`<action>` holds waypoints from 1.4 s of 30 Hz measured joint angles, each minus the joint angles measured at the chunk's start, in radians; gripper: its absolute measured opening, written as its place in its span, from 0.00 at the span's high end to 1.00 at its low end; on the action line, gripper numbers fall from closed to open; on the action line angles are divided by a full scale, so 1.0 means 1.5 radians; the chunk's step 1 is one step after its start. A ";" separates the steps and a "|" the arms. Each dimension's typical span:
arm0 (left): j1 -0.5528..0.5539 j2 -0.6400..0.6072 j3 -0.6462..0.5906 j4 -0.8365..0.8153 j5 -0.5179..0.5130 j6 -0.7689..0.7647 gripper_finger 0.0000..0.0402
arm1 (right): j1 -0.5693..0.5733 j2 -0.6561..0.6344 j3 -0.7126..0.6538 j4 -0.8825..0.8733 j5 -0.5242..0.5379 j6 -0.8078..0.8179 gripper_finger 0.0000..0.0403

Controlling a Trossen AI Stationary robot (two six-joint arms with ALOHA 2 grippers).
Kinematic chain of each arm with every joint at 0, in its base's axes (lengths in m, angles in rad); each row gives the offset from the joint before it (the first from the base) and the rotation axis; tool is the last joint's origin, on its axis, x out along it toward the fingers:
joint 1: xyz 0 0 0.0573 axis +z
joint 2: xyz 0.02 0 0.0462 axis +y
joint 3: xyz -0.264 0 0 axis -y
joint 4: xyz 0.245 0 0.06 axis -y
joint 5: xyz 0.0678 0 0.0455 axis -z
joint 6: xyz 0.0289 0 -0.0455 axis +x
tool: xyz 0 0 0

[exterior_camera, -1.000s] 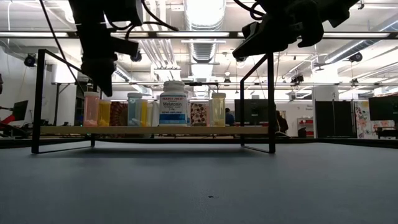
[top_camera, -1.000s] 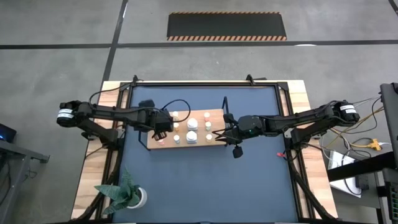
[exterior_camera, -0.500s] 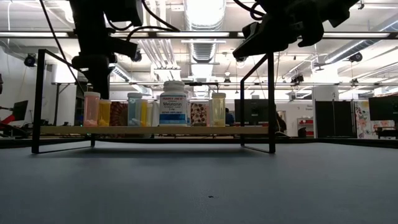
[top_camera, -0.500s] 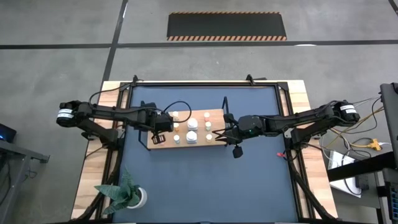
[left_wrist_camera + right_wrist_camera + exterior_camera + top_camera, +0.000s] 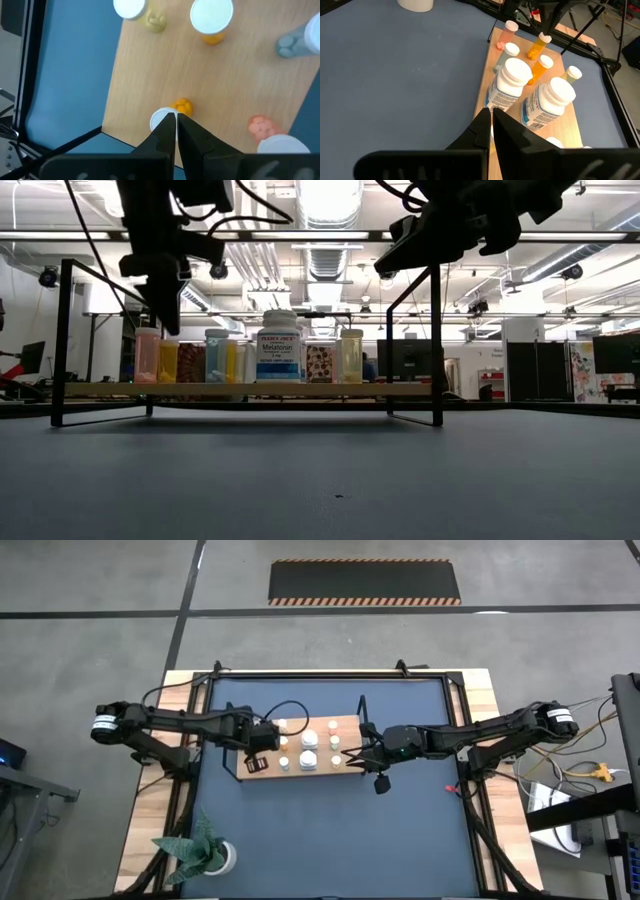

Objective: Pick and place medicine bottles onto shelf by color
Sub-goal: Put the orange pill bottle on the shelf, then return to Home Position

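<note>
Over the last second only the left gripper (image 5: 258, 747) has shifted, drawing slightly toward the shelf's left end and a little higher in the low view; its fingers are pressed together and empty, hovering above a white-capped orange bottle (image 5: 162, 118) near the shelf's (image 5: 262, 772) left end. The right gripper (image 5: 368, 754) has not moved; its fingers are also together, holding nothing, above the shelf's right end.

The task looks essentially finished. No bottle is visible on the dark blue tabletop (image 5: 330, 830); every medicine bottle in view stands upright on the wooden shelf, with a pink bottle (image 5: 147, 356) and yellow-orange ones toward the left end, the large white melatonin bottle (image 5: 279, 347) in the middle and a pale yellow-green bottle (image 5: 351, 356) toward the right. Whether the colour grouping is exact cannot be told.

A potted plant (image 5: 205, 854) sits at the table's near left corner, well apart from the shelf. Nothing on the tabletop blocks either arm; only the shelf's black frame ends stand close to the grippers.
</note>
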 joint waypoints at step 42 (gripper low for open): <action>-0.314 -0.571 -0.397 0.720 -0.076 0.391 1.00 | -0.110 -0.422 -0.375 0.238 -0.073 0.058 0.98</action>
